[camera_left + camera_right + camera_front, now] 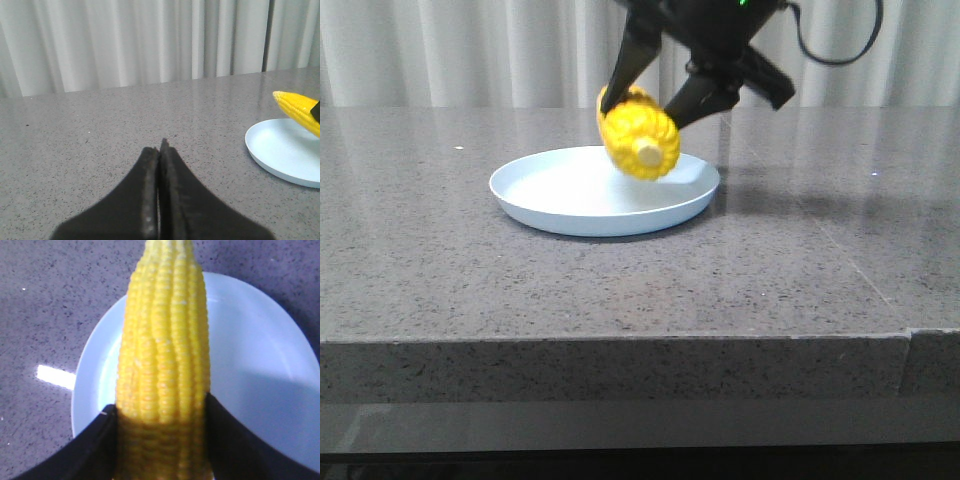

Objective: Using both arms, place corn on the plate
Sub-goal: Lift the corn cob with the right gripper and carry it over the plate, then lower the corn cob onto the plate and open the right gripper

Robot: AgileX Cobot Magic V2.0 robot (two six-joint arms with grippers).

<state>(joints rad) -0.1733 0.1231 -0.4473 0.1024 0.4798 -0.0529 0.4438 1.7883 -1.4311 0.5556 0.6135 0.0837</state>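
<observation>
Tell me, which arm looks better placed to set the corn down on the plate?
The right. Its gripper already clamps the corn just above the plate. The left gripper is shut, empty, off to the side.

Front view: low, near bench (470,290) edge height, facing forward across it to a curtain (440,50); plate (605,190) mid-distance, centre. Left wrist view: low over the bench (75,130), looking past the left gripper (161,145) toward the curtain (125,40); plate (285,150) at frame edge, some way off. Right wrist view: very close, looking steeply down over the right gripper (162,412) onto corn (162,340) and plate (250,340). All three share plate and corn.
</observation>
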